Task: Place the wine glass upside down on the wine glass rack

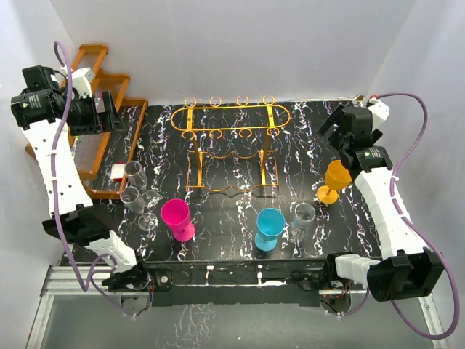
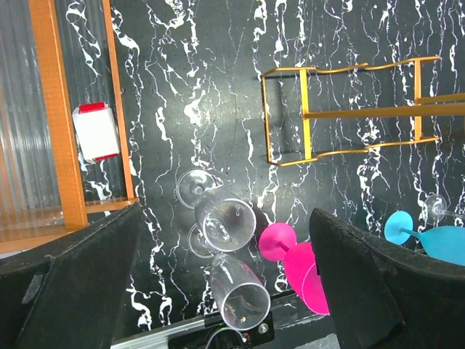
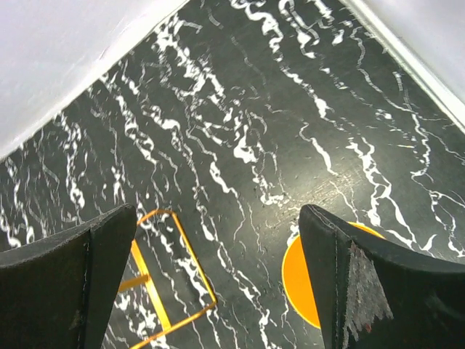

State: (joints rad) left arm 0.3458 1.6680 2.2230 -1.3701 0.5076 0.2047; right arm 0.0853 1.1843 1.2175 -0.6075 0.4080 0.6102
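Black, both pairs of my fingers, and both pairs are spread wide with nothing between them. My right claw [image 3: 216, 211] hangs over the far right corner of the black, white-veined table [image 1: 305, 160]. Just below it, on the near side, the orange wine glass [image 1: 336, 178] stands upright on its foot. In my right wrist view it is an orange disc partly hidden behind one finger [image 3: 378, 291]. A corner of the wine glass rack [image 1: 232, 130] shows by the other finger.

My left claw [image 2: 225, 211] hangs high over the left side, beside the brown wooden stepped rack [image 1: 93, 52], on which a small white and red box [image 2: 96, 132] lies. Under this claw a cluster of clear glasses [image 2: 225, 222] stands on the table.

The gold wire rack stands at the far middle of the table, oval frame on top, ring loops along its edges. The orange glass is to its right and apart from it. Nearer my bases, in a row, stand a pink glass [image 1: 178, 217], a blue glass [image 1: 269, 227] and a small grey glass [image 1: 303, 214], each on the table.
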